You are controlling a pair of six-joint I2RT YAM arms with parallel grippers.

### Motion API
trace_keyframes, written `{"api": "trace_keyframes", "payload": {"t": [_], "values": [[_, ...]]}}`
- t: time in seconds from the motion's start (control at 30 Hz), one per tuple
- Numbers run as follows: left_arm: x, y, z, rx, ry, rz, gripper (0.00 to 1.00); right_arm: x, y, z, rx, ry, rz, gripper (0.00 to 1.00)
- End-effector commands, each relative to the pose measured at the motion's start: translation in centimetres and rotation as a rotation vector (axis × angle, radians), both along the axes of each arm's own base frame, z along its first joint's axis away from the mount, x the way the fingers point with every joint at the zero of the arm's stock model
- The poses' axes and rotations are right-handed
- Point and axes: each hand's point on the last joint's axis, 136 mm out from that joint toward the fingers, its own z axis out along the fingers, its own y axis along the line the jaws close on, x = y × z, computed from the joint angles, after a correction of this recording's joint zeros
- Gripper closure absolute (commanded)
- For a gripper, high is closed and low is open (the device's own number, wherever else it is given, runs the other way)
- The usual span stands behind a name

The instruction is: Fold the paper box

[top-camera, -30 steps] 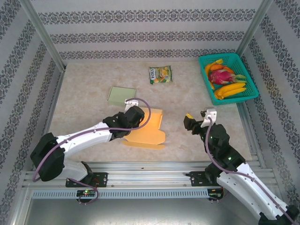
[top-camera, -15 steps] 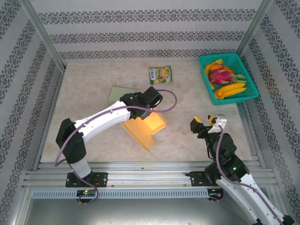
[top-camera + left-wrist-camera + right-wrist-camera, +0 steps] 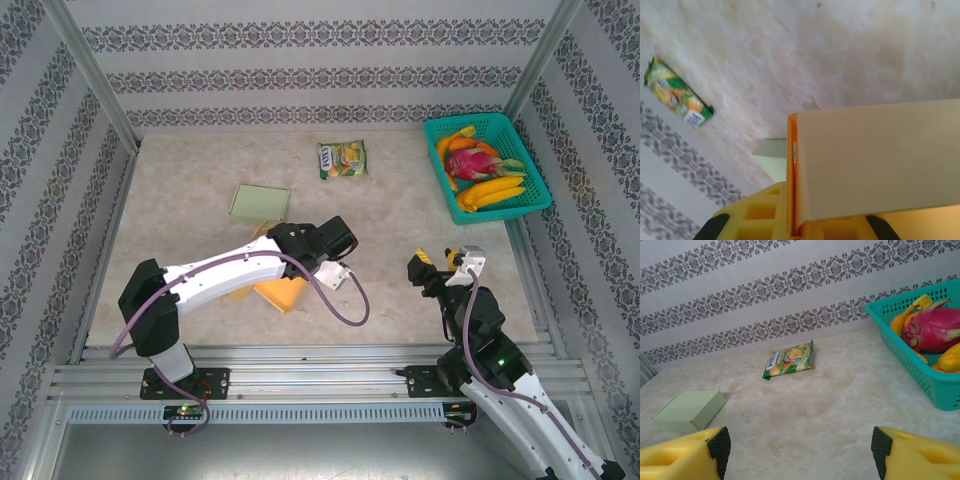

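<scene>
The paper box (image 3: 282, 293) is an orange box already formed, its lid open, held up above the counter (image 3: 400, 215) by the left claw just ahead of the left arm's base and mostly hidden beneath that arm's wrist in the top view. In the left wrist view one pale panel of it (image 3: 875, 160) runs up out of the left claw (image 3: 792, 226), which is clenched on the panel's edge, the orange side showing as a thin line at the fold. The step in hand looks like turning the whole box in the air, with the rest of the folding not yet done.

The right claw (image 3: 428, 268) hangs released over bare counter, well apart from the box, its fingers (image 3: 680, 455) spread and holding nothing. Beyond lie a green box (image 3: 260, 202), a snack packet (image 3: 343, 159) and a teal basket (image 3: 436, 130) of fruit, all away from the work.

The next move probably calls for carrying the pinched panel over without tearing or dragging the box, and for the left arm to finish the fold alone
</scene>
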Motion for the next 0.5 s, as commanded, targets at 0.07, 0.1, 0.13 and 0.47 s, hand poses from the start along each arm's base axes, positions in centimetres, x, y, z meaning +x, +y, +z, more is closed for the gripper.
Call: {"api": "trace_keyframes", "payload": {"t": [0.07, 0.1, 0.13, 0.47], "values": [[1.0, -2.1, -3.2, 0.175, 0.031, -0.246, 1.0, 0.0, -0.9, -0.4, 0.008, -0.003, -0.046, 0.24], [1.4, -2.7, -3.6, 0.184, 0.029, -0.264, 1.0, 0.0, -1.0, -0.4, 0.008, -0.003, -0.051, 0.24], [1.7, -3.1, -4.1, 0.194, 0.033, -0.277, 0.98, 0.0, -1.1, -0.4, 0.006, -0.002, -0.053, 0.24], [2.6, -8.0, -4.6, -0.001, 0.062, -0.271, 0.0, 0.0, -1.5, -0.7, -0.007, -0.001, -0.074, 0.24]]}}
